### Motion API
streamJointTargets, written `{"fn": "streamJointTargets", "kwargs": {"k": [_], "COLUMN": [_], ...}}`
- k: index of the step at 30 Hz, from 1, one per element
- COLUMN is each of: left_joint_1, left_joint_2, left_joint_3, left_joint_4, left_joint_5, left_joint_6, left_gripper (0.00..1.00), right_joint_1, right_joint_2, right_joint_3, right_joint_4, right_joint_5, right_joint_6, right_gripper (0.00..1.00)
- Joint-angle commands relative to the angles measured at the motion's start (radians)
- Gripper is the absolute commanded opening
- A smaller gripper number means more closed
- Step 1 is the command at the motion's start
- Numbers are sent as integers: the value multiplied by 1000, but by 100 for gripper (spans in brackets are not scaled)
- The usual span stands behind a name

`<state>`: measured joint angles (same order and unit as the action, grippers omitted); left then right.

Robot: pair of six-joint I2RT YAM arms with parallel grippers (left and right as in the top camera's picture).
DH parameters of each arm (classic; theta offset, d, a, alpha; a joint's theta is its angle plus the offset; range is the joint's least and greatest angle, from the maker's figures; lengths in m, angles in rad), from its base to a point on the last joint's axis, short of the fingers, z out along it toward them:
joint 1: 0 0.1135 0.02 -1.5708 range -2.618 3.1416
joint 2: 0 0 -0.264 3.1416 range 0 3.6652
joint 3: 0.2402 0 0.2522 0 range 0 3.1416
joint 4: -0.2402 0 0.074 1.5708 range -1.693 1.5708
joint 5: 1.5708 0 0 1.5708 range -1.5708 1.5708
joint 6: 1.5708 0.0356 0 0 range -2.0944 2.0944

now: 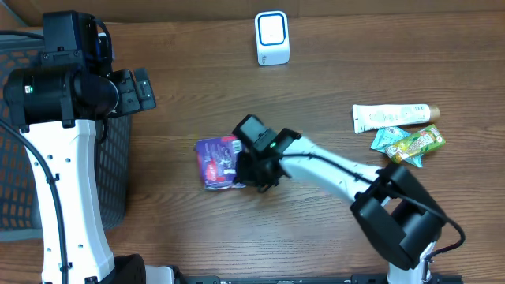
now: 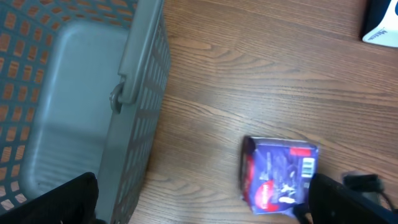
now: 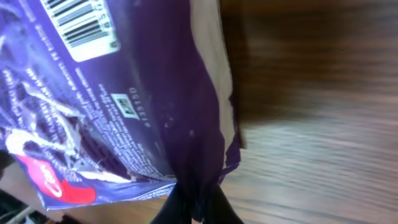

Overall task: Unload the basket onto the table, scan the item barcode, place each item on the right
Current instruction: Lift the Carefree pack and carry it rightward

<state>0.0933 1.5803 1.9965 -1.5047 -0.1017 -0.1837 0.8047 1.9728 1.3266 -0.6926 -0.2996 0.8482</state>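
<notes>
Two fingers of my right gripper (image 3: 194,210) pinch the pouch (image 1: 218,162) by its seam; it looks light, floppy and slippery. Left gripper (image 1: 140,87) gapes wide.

Table (image 1: 331,71): brown wood-grain top, grain running left to right, filling nearly the whole area seen. Lighting is soft and even, with a pale sheen on the wood beside the basket (image 1: 14,185), a grey mesh bin at the left. A tan strip (image 1: 355,6) runs along the far edge; I cannot tell what it is.
</notes>
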Motion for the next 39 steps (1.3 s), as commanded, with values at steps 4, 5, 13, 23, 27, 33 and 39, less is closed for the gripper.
{"fn": "streamJointTargets", "kwargs": {"k": [4, 5, 13, 23, 27, 33, 39], "left_joint_1": [-2, -2, -2, -2, -2, -2, -2], "left_joint_2": [-4, -4, -4, -4, -4, -4, -4], "left_joint_3": [21, 21, 21, 21, 21, 21, 21], "left_joint_4": [-2, -2, -2, -2, -2, -2, -2], "left_joint_5": [5, 5, 5, 5, 5, 5, 5], "left_joint_6": [-3, -3, -3, -3, -3, -3, -3], "left_gripper": [100, 100, 100, 100, 100, 100, 99], "right_joint_1": [-221, -249, -416, -565, -532, -476, -438], "right_joint_2": [-6, -6, -7, -41, -41, -41, -41], "right_joint_3": [40, 49, 71, 193, 125, -44, -194], "right_joint_4": [-109, -119, -104, -239, -220, -26, 269], "right_joint_5": [71, 72, 288, -130, -129, -225, -225], "right_joint_6": [-417, -524, -781, -293, -212, -85, 50], "right_gripper": [15, 15, 44, 58, 61, 59, 61]}}
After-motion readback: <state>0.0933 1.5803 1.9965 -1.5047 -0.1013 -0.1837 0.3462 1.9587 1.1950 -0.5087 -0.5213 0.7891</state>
